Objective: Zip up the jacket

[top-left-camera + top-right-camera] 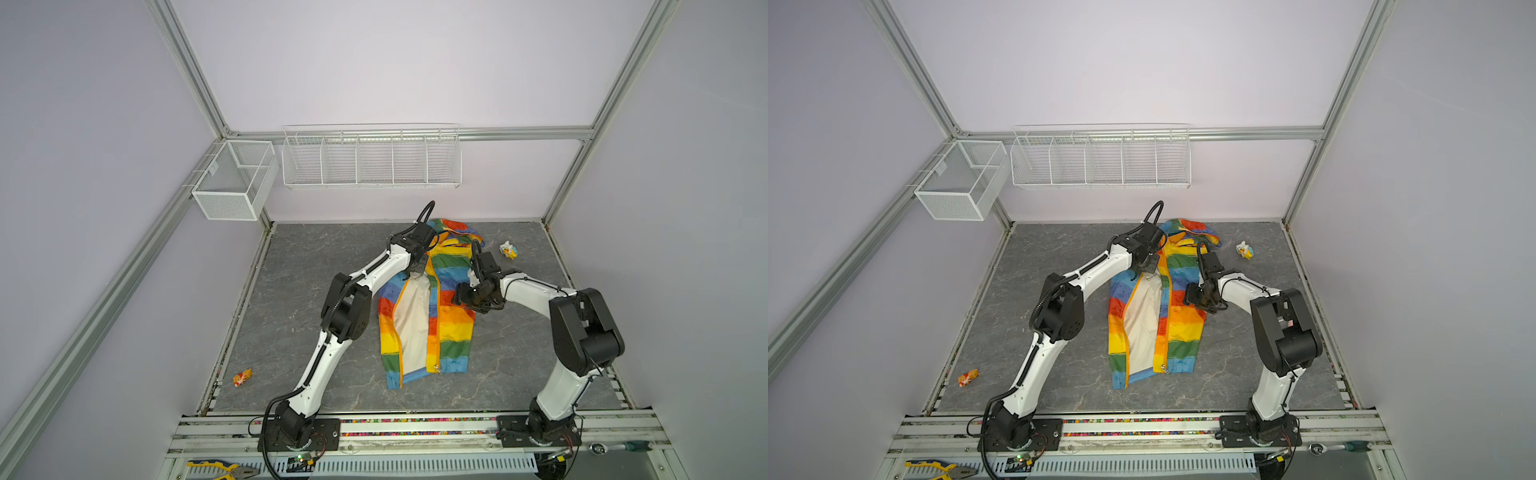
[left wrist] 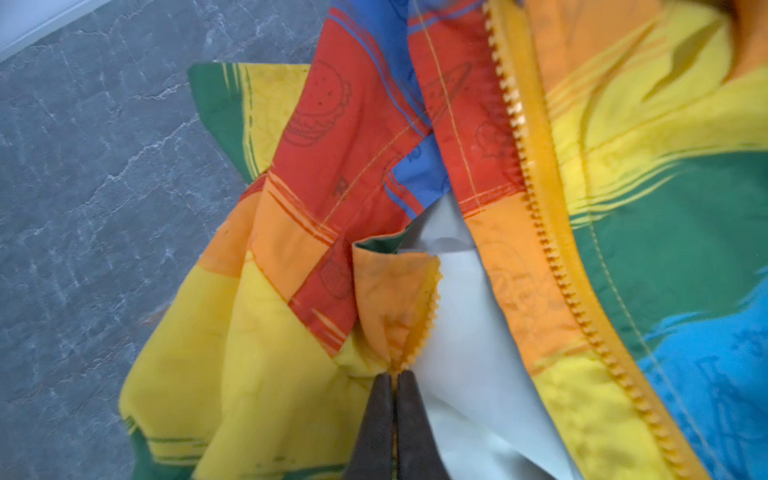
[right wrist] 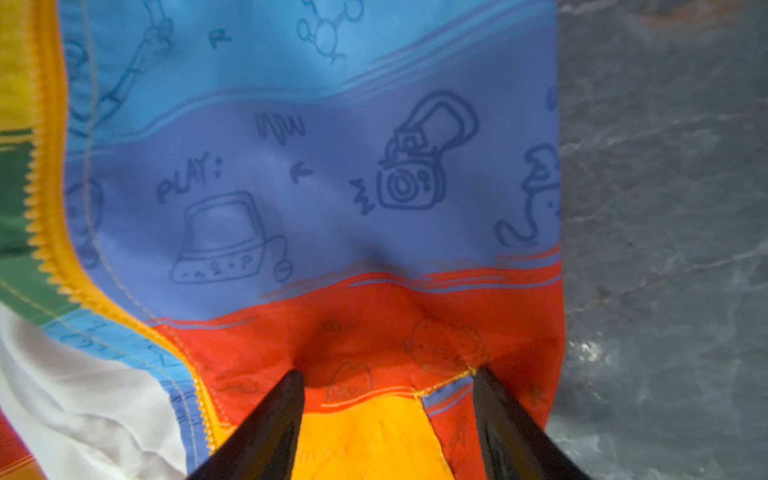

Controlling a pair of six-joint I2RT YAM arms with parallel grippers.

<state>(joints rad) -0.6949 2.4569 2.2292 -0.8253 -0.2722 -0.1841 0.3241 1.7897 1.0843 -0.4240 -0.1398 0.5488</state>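
In both top views the jacket [image 1: 455, 328] lies unzipped near the middle of the grey worktop [image 1: 299, 257], its cream lining [image 1: 411, 316] showing. In the left wrist view the left gripper [image 2: 395, 374] is closed tight, pinching the jacket's orange zipper edge [image 2: 428, 316]. In the right wrist view the right gripper [image 3: 386, 374] stands wide open, its tips resting on the red stripe [image 3: 374, 316] and holding nothing.

Soft, even light filling both top views, wide-angle lens splaying the frame rails [image 1: 189, 66] outward toward the corners, faint shadows lying on the grey table [image 1: 291, 270], wrist views looking dimmer, the jacket [image 2: 665, 124] blurring near the edges, a small glint shining off the table in the right wrist view.
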